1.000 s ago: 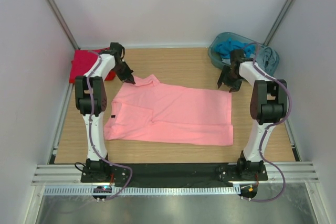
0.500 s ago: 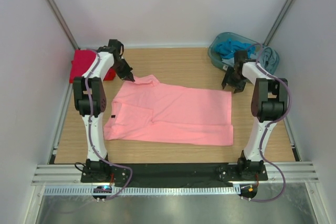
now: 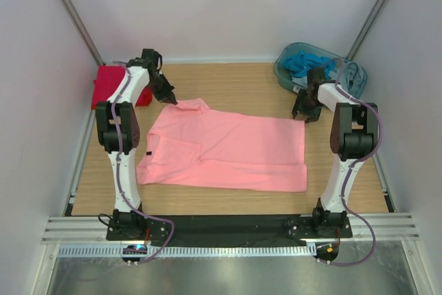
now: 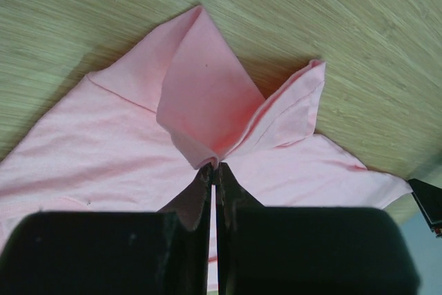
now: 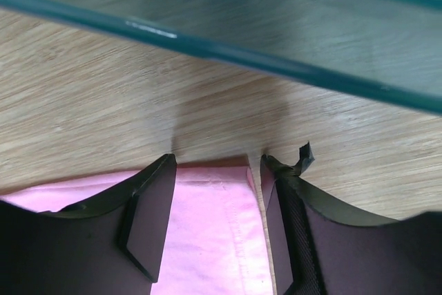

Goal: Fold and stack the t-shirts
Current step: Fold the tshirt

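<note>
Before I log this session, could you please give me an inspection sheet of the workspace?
Surface: wooden table, partly covered.
Job's things: pink t-shirt spread out, partly folded; red t-shirt compact, far left.
Clutter: teal bin holding blue cloth, far right.
Grippers: left gripper shut on a pink fold; right gripper open, straddling the pink t-shirt's corner.
Cables: purple cables along both arms.
Surroundings: white walls.

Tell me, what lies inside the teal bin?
Crumpled blue cloth fills the bin; the right arm hides part of it, and anything under the cloth cannot be seen.
</note>
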Available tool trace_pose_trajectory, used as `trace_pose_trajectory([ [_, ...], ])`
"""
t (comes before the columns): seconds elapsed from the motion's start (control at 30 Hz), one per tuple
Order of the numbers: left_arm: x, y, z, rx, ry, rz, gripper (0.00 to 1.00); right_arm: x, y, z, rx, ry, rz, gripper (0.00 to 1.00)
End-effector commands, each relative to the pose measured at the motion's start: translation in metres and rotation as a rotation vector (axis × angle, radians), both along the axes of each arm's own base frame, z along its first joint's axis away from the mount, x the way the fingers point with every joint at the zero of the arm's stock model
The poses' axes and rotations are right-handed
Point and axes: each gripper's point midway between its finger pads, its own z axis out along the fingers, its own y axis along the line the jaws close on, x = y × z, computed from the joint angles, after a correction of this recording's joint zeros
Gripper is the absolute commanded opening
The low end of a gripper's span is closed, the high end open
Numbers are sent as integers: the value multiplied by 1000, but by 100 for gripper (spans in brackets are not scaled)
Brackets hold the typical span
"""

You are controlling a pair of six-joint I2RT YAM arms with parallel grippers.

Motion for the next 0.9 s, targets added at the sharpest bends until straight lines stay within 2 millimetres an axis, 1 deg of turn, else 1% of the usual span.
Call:
trace_pose_trajectory([
  [0.0, 3, 0, 29, -5, -52, -5, 0, 7, -6, -1, -42, -17, -3, 58],
  [0.03, 1, 1, 28, 1, -39, -1, 0, 6, -8, 0, -48, -18, -4, 55],
  [0.1, 0, 5, 29, 20, -37, 7, 0, 6, -9, 1, -54, -21, -7, 43],
  [0.17, -2, 6, 30, 30, -28, 11, 0, 7, -9, 6, -55, -33, -6, 33],
  [0.2, 0, 7, 33, 35, -36, 13, 0, 7, -9, 8, -53, -36, -5, 21],
  [0.27, 1, 8, 36, 37, -37, 17, 0, 10, -9, 15, -54, -57, -4, 9],
  [0.3, 1, 8, 37, 41, -41, 18, 0, 11, -9, 18, -58, -63, -3, 1],
  [0.4, -1, 18, 44, 99, -36, 30, 0, 11, -12, 28, -75, -75, -9, 1],
  [0.47, -4, 27, 49, 149, -37, 39, 0, 6, -16, 31, -94, -74, -15, 1],
  [0.5, -6, 31, 51, 166, -37, 40, 0, 4, -18, 39, -105, -90, -22, 1],
  [0.53, -10, 33, 56, 181, -40, 35, 0, -2, -19, 37, -113, -80, -24, 1],
  [0.57, -14, 39, 55, 210, -31, 40, 0, -5, -22, 39, -125, -83, -28, 1],
  [0.6, -16, 41, 56, 216, -31, 38, 0, -7, -22, 48, -128, -105, -32, 1],
  [0.63, -19, 42, 62, 227, -42, 30, 0, -14, -21, 43, -125, -91, -30, 1],
  [0.7, -26, 45, 60, 239, -29, 24, 0, -19, -21, 50, -122, -109, -34, 1],
  [0.73, -31, 46, 64, 241, -31, 19, 0, -27, -21, 48, -122, -92, -37, 1],
  [0.8, -40, 51, 62, 271, -14, 17, 0, -35, -22, 49, -127, -85, -43, 1],
  [0.83, -44, 52, 63, 272, -8, 13, 0, -44, -21, 51, -126, -84, -46, 1],
  [0.87, -48, 52, 68, 273, -16, 8, 0, -49, -21, 51, -124, -79, -47, 1],
])
